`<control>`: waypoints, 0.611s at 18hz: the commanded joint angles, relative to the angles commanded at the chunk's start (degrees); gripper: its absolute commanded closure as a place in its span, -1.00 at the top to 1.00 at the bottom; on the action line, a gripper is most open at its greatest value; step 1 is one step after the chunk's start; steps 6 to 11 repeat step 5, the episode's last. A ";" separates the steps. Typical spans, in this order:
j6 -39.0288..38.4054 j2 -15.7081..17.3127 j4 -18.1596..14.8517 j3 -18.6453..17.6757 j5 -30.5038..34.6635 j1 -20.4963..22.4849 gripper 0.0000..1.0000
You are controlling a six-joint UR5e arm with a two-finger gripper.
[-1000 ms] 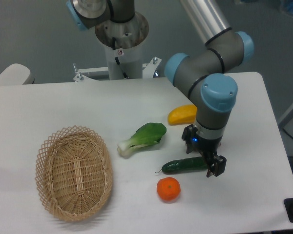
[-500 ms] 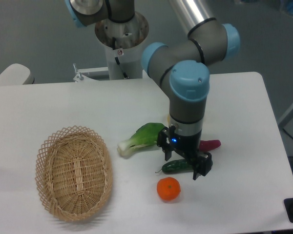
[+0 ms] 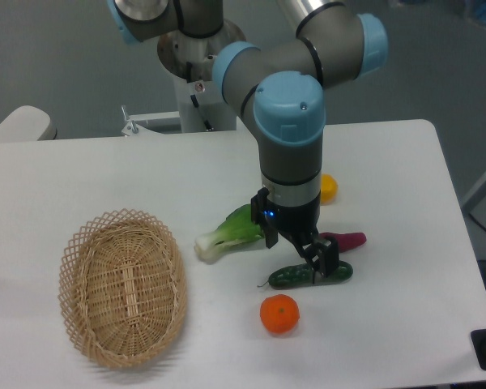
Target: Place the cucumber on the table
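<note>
The dark green cucumber (image 3: 290,277) lies flat on the white table (image 3: 405,186), front of centre, with its thin stem tip pointing left. My gripper (image 3: 298,250) hangs right over it, pointing down, and stands open. One finger (image 3: 270,236) is behind the cucumber's left part. The other finger (image 3: 325,261) crosses in front of its right part. The finger behind does not touch the cucumber, but I cannot tell whether the other one touches it.
An orange (image 3: 279,314) sits just in front of the cucumber. A bok choy (image 3: 227,231) lies to its left and a magenta vegetable (image 3: 347,240) to its right. A yellow item (image 3: 328,188) peeks from behind the arm. A wicker basket (image 3: 69,267) stands at the left.
The arm has swung left and the gripper has shifted left along the cucumber. The cucumber stayed in the same spot on the table. The magenta vegetable came into view.
</note>
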 joint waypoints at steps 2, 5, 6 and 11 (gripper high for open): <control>0.09 0.00 0.09 0.00 0.00 0.00 1.00; 0.00 0.00 0.17 0.00 0.00 0.00 1.00; 0.00 0.00 0.17 0.00 0.00 0.00 1.00; 0.00 0.00 0.17 0.00 0.00 0.00 1.00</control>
